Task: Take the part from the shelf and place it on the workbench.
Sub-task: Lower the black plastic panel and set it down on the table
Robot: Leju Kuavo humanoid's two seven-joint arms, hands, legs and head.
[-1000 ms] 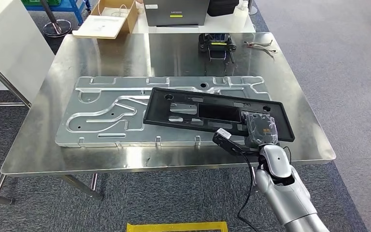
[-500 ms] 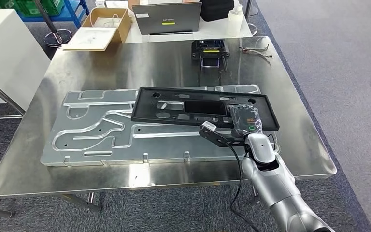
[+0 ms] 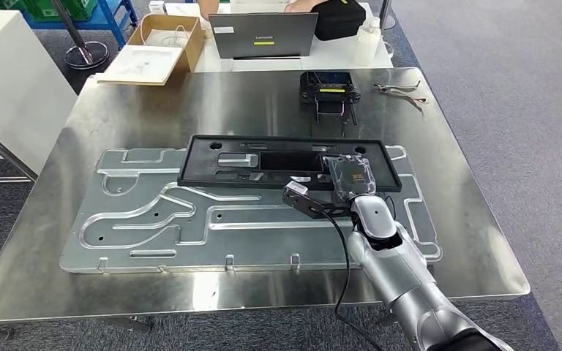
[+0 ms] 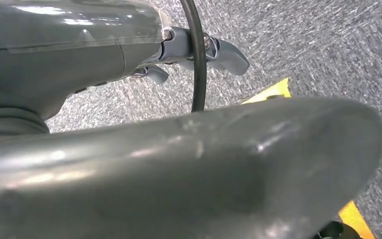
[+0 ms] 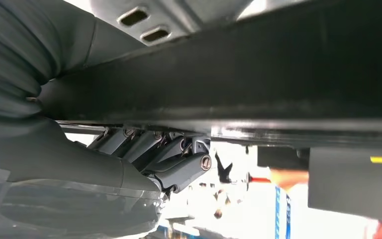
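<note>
The part is a long black rectangular frame [image 3: 197, 172] with cut-outs, lying level over the far half of a large silver grooved plate [image 3: 154, 219] on the steel workbench [image 3: 190, 102]. My right hand [image 3: 350, 175], under a clear cover, grips the frame's right end. In the right wrist view the dark fingers [image 5: 179, 164] curl under the frame's edge [image 5: 278, 74]. Whether the frame touches the plate I cannot tell. My left hand [image 4: 214, 50] hangs over grey carpet, its fingers apart and holding nothing.
At the workbench's far side sit a black device [image 3: 328, 84] and a thin metal tool [image 3: 399, 89]. Beyond it are a laptop [image 3: 263, 35], a cardboard box [image 3: 157, 44], a white bottle [image 3: 368, 36] and a person's hand [image 3: 304, 6]. A white cabinet [image 3: 7, 80] stands left.
The camera has shifted. My right hand has carried the black frame left and farther in over the plate, and the frame has turned from slanted to square with the table.
</note>
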